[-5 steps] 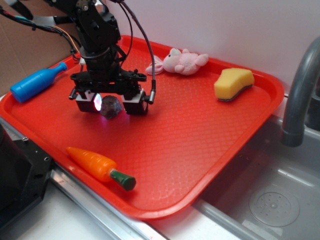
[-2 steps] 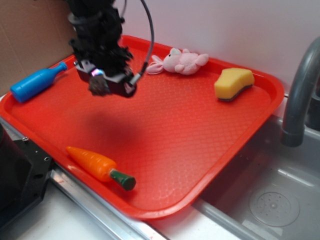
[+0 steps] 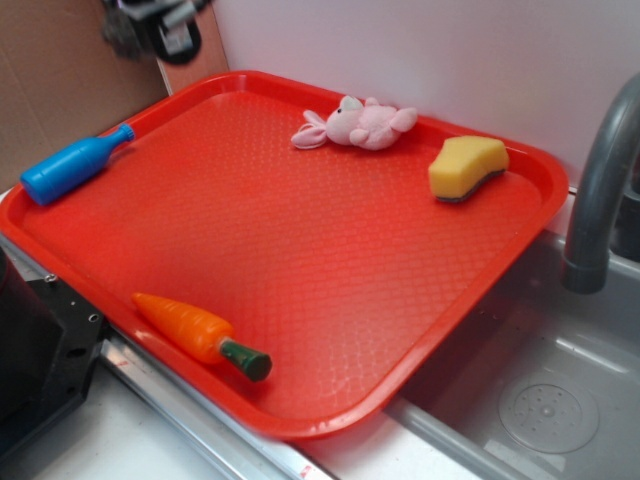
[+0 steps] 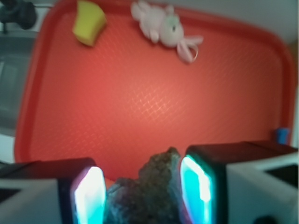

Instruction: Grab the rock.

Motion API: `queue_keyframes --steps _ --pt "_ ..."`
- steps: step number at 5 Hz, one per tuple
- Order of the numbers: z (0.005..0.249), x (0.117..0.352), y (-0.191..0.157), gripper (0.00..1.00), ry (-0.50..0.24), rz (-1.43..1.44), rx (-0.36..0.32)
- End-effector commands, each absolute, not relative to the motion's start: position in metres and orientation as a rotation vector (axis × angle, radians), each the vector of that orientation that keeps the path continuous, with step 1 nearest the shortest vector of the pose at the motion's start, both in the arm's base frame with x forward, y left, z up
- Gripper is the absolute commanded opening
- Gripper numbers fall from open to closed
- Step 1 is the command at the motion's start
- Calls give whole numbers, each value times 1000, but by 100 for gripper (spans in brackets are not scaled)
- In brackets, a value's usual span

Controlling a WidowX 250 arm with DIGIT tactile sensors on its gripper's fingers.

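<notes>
Since a moment before, the gripper [image 4: 142, 193] had risen high above the red tray [image 3: 520, 240] toward its far left corner, its jaws pinching the rock [image 4: 147, 186] between them.

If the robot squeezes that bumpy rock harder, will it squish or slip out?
Probably no squishing: the rock looks hard and craggy between the tool's lit pads. Its rough surface likely grips well, so slipping seems unlikely. Its lumpy shape might let it twist a little. If dropped, it would probably tumble unevenly on the red tray.
</notes>
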State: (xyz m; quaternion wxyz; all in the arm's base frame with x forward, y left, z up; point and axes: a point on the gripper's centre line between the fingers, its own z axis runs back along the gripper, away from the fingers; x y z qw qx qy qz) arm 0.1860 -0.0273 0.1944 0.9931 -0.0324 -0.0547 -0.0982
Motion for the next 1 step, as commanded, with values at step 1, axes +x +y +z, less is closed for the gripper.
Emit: queue_keyframes --steps 1 --pt "232 194 4 0 -137 -97 -59"
